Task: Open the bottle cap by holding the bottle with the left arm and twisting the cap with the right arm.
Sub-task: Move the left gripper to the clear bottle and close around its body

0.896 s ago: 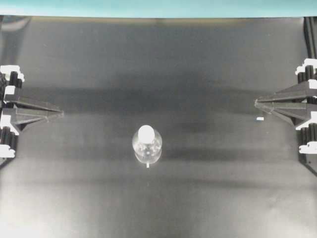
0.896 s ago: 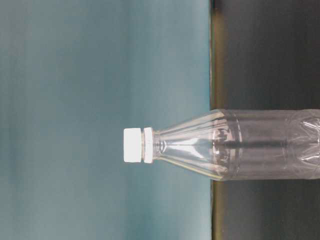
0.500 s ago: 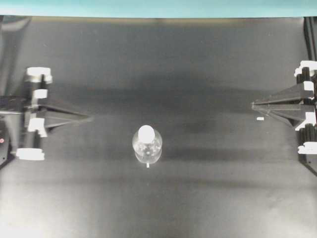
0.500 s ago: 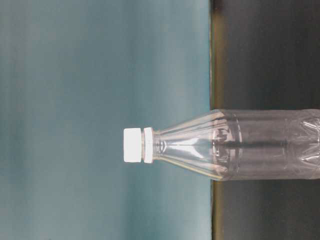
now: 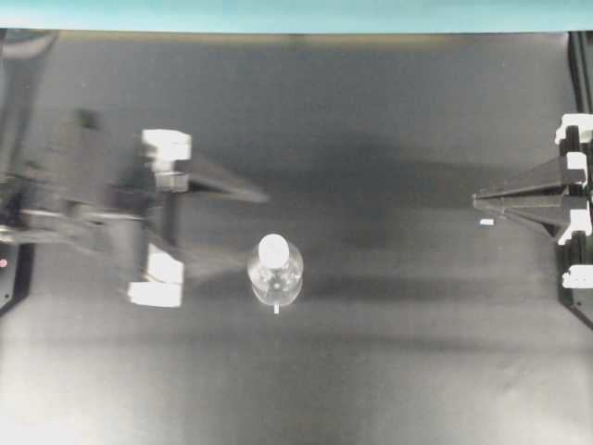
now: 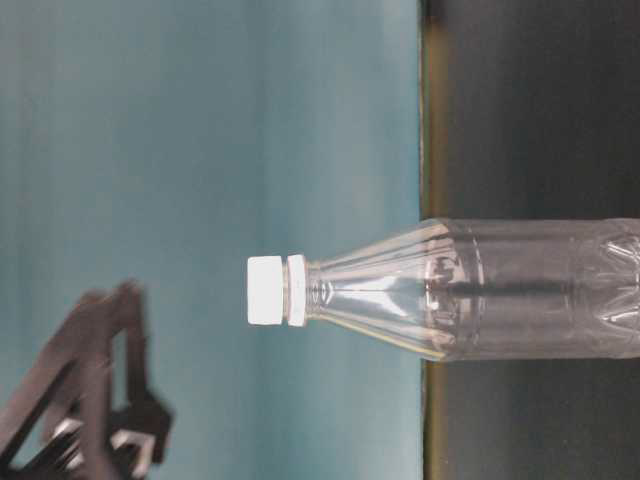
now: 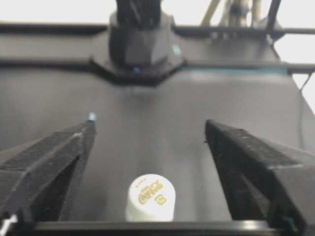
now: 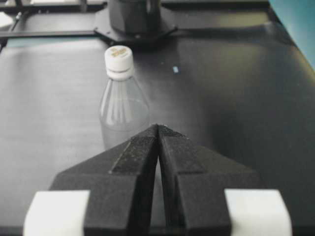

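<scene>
Left arm (image 5: 83, 199) swung in from left edge toward frame centre since earlier frame, motion-blurred; right arm (image 5: 565, 199) unmoved at right edge. Desk (image 5: 389, 371) dark, matte. Bottle (image 5: 275, 274) upright, centre, untouched: clear thin plastic, probably light, squashy, tippy; grip body, not neck. Left gripper (image 5: 250, 227) spread wide, near bottle. Right gripper (image 5: 477, 197) closed, empty. Bottle cap (image 5: 273, 247) on.

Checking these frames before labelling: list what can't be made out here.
- Left tool: motion-blurred in the overhead view, so its gap to the bottle is unclear.
- Bottle base: cut off by the table-level view's edge.
- Bottle body: below the left wrist view's edge; only the bottle cap shows.
- White speck: too small to identify.
</scene>
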Robot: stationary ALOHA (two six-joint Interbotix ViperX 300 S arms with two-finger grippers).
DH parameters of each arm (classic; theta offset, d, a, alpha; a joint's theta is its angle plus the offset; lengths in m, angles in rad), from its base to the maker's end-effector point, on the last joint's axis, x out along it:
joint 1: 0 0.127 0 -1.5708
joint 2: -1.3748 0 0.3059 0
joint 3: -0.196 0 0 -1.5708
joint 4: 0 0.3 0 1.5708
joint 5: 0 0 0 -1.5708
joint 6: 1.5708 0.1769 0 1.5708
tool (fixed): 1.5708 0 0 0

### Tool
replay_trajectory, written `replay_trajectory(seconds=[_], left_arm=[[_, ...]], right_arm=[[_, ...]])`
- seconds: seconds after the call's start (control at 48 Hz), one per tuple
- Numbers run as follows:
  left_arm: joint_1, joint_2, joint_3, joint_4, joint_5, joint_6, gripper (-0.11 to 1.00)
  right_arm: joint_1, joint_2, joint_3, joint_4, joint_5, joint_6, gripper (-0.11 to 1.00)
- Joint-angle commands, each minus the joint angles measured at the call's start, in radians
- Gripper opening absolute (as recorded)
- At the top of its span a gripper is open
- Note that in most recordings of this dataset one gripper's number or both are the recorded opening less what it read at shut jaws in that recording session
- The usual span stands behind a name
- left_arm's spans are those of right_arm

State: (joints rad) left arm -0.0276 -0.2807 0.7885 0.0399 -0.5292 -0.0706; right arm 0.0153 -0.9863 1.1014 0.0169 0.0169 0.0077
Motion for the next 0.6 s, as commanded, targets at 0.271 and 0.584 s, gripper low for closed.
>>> replay_trajectory(seconds=[0.271, 0.584], left_arm=[[-0.023, 0.16, -0.034, 0.005, -0.04, -0.015, 0.95], [-0.028, 0.305, 0.008, 0.005, -0.153, -0.032, 0.95]], right_arm=[[-0.02, -0.003, -0.028, 0.005, 0.009, 0.055, 0.01], [-0.02, -0.034, -0.049, 0.005, 0.055, 0.064, 0.01]])
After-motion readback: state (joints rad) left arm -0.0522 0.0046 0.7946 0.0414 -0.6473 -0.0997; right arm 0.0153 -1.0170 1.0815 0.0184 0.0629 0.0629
